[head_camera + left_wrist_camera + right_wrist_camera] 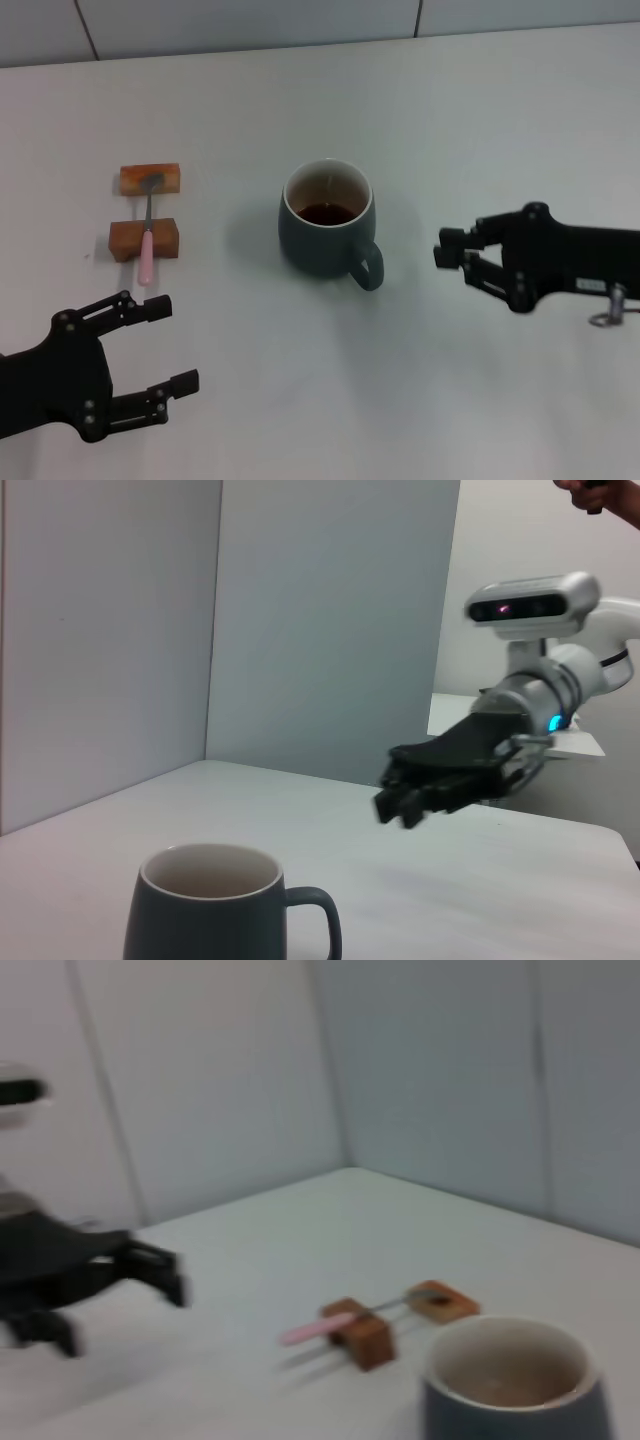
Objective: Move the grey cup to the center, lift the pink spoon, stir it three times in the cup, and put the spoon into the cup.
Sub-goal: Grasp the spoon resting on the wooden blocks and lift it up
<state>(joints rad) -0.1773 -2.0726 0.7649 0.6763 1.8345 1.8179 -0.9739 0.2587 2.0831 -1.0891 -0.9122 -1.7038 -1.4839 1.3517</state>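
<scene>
White table point(420, 110) backed by pale wall panels carries everything. At its middle stands the cup point(327, 219), upright, dark liquid inside, handle turned toward the robot and a little to its right. Well to the cup's left the spoon point(147, 236) lies bridged across two wooden blocks point(145, 240), bowl on the far block, pink handle over the near one. Left gripper point(170, 345) hovers nearer the robot than the blocks, fingers spread wide, holding nothing. Right gripper point(450, 251) hangs to the cup's right, apart from the handle, fingers narrow and empty.
</scene>
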